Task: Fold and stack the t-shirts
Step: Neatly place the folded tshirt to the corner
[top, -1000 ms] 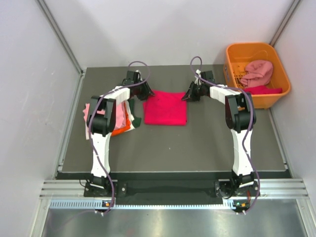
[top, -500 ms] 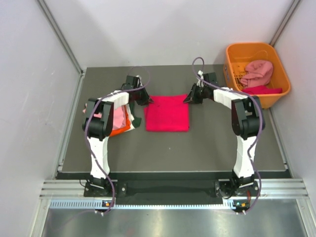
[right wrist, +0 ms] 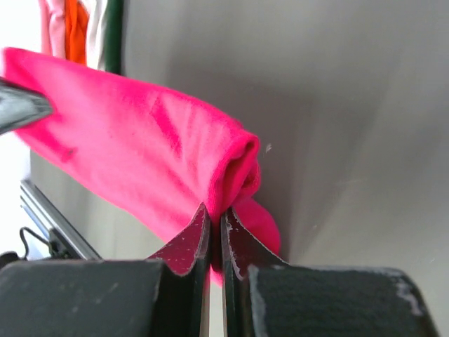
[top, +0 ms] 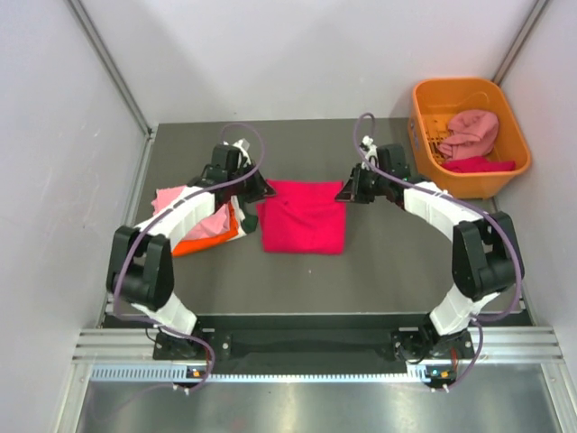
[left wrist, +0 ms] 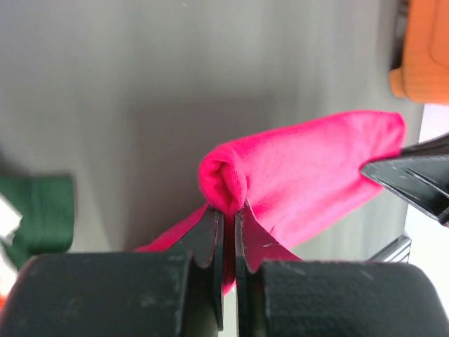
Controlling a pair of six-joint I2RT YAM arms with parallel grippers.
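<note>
Left wrist view, closest in: what has the left gripper (left wrist: 226, 210) got?

Its jaws are pinched tight on a rolled corner of the crimson shirt (left wrist: 316, 168), right at the fingertips. The cloth runs away from it to the right gripper (right wrist: 216, 214), which is clamped the same way on the opposite corner.

So how should the fold go?

I'd move both grippers together, level and at one pace, so the edge stretched between them stays taut and straight. Carry it over the part of the shirt lying on the table (top: 361, 262). Lay it squarely on the near edge before letting go, because a lagging gripper would skew the fold. Both pinches are narrow, so a sharp tug might pull the cloth out.

Where does it go afterwards?

Probably onto the pile of shirts (top: 203, 225) just outside the left gripper. Well beyond the right gripper, the orange basket (top: 478, 185) holds a dusty pink shirt (top: 469, 131) and a bit of another crimson one.

Any label or writing?

None that I can read. No neck label shows in any view.
</note>
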